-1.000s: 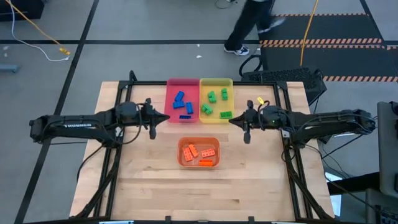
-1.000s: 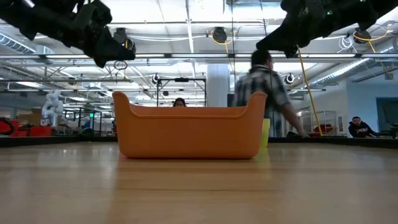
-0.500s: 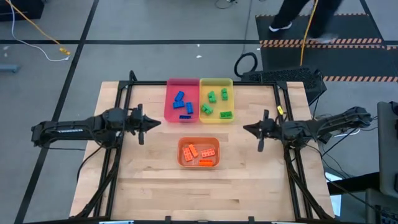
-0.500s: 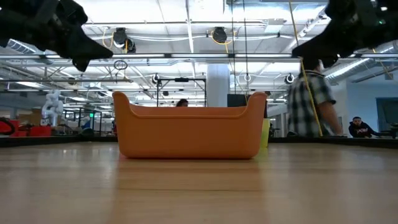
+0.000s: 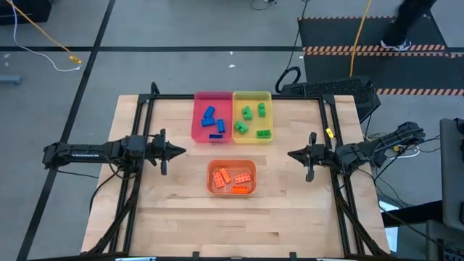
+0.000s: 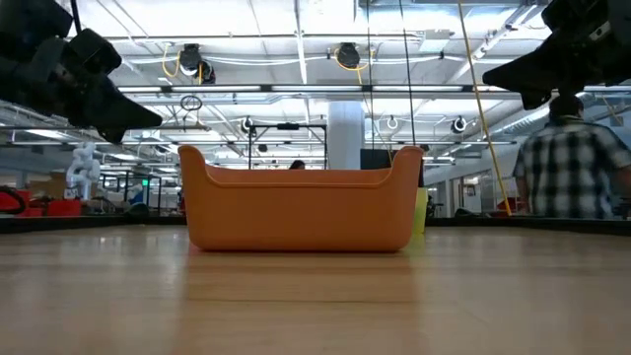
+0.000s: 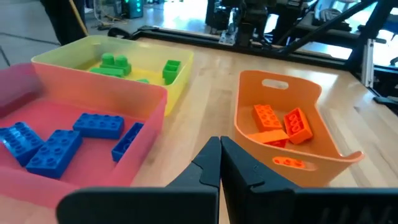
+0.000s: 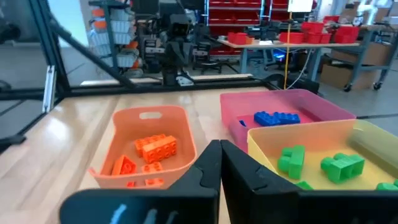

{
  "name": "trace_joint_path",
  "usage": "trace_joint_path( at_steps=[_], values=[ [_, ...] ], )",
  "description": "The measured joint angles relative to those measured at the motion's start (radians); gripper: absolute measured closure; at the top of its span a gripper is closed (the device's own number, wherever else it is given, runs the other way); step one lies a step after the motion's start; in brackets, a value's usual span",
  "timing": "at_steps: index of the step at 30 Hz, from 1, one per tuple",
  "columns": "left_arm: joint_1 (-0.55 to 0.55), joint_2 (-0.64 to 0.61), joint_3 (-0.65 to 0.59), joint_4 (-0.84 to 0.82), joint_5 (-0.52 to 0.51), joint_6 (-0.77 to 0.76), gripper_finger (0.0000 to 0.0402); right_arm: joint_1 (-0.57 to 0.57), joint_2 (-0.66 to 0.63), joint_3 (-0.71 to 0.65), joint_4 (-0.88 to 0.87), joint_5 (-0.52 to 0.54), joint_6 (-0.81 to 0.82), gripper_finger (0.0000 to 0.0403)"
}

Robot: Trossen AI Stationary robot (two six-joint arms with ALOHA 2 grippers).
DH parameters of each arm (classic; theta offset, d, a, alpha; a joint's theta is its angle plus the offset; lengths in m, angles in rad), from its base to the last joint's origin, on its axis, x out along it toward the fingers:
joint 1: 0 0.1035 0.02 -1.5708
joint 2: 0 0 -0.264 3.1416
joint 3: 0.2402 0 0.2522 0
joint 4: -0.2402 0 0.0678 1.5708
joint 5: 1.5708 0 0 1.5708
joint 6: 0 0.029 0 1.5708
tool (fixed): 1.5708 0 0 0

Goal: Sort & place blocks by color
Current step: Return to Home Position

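Observation:
Several blue blocks (image 5: 212,122) lie in the pink tray (image 5: 199,116), several green blocks (image 5: 252,119) in the yellow tray (image 5: 266,96), and several orange blocks (image 5: 233,179) in the orange tray (image 5: 214,167). My left gripper (image 5: 182,151) hangs shut above the table left of the orange tray, holding nothing. My right gripper (image 5: 291,154) hangs shut right of that tray, also holding nothing. The left wrist view shows blue blocks (image 7: 59,142), green blocks (image 7: 124,65) and orange blocks (image 7: 281,123); the right wrist view shows orange blocks (image 8: 151,151).
A black frame (image 5: 239,98) runs round the table. Bare wood (image 5: 232,225) lies near the front edge. In the low view the orange tray (image 6: 301,209) stands mid-table; a person in a plaid shirt (image 6: 572,177) stands in the room behind.
Both arms have drawn back from the trays: the left gripper toward the table's left and near edges, the right gripper toward the right and near edges. The blocks and trays have stayed put. A person has walked rightward behind the table.

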Motion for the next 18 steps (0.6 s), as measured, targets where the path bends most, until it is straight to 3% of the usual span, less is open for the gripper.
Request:
trace_joint_path(
  at_steps=[9, 14, 18],
  values=[
    [0.018, -0.109, -0.03, -0.067, 0.032, 0.047, 0.04, -0.004, -0.017, -0.001, -0.024, -0.062, -0.047, 0.0403],
    [0.047, -0.14, -0.03, -0.072, 0.07, 0.069, 0.0398, -0.037, -0.061, -0.001, -0.032, -0.155, -0.077, 0.0403],
    [0.058, -0.142, -0.023, -0.098, 0.089, 0.062, 0.0399, -0.052, -0.121, -0.001, -0.106, -0.161, -0.076, 0.0403]
  ],
)
